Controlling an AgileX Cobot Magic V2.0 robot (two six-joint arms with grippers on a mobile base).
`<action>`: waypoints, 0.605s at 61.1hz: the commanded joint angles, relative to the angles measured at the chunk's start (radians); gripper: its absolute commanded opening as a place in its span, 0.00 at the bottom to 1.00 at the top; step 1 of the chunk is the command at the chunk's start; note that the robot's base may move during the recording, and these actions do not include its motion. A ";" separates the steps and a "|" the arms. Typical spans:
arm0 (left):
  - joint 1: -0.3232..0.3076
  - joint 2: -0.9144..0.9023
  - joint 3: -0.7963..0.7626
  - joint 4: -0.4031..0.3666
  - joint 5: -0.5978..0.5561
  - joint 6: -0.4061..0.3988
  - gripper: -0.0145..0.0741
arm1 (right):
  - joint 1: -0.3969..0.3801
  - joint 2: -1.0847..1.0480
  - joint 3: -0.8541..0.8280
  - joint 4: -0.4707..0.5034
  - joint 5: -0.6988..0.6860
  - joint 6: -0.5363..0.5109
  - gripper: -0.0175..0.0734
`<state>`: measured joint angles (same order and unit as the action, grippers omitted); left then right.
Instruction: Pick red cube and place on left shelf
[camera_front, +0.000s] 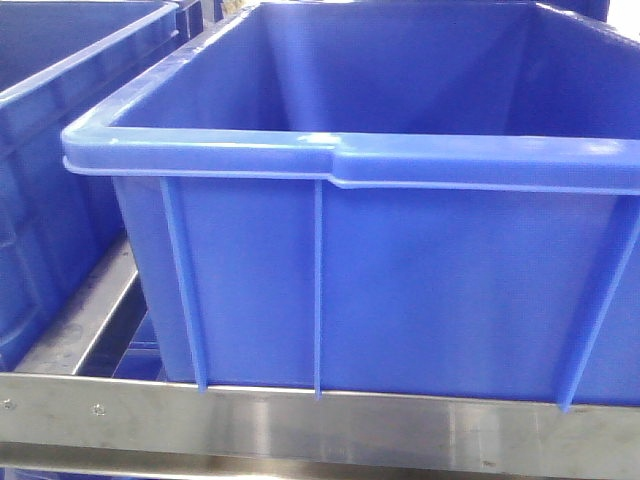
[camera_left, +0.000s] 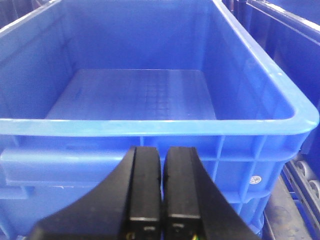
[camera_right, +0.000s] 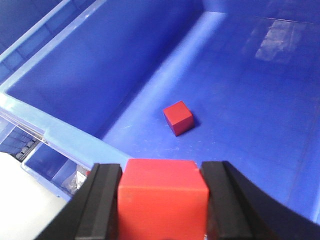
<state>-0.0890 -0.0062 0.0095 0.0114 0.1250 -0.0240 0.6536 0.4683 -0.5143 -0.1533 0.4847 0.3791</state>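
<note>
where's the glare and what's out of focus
Front view: white glare on the blue crate's rim. Right wrist view: pale glare patch on the crate floor; held red cube soft, loose red cube sharp. Left wrist view: faint sheen along the near rim.

No legible text anywhere.
A small round white stamp (camera_left: 255, 179) sits on the dark-blue ribbed plastic crate's (camera_left: 150, 127) outer wall, at four o'clock in the left wrist view; its marks are too small to read.
</note>
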 joint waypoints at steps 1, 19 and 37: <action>-0.005 -0.016 0.023 -0.005 -0.086 -0.001 0.28 | 0.000 0.005 -0.029 -0.015 -0.090 -0.008 0.40; -0.005 -0.016 0.023 -0.005 -0.086 -0.001 0.28 | 0.000 0.005 -0.029 -0.015 -0.090 -0.008 0.40; -0.005 -0.016 0.023 -0.005 -0.086 -0.001 0.28 | 0.000 0.005 -0.029 -0.015 -0.099 -0.008 0.40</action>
<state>-0.0890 -0.0062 0.0095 0.0114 0.1250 -0.0240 0.6536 0.4683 -0.5143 -0.1533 0.4808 0.3791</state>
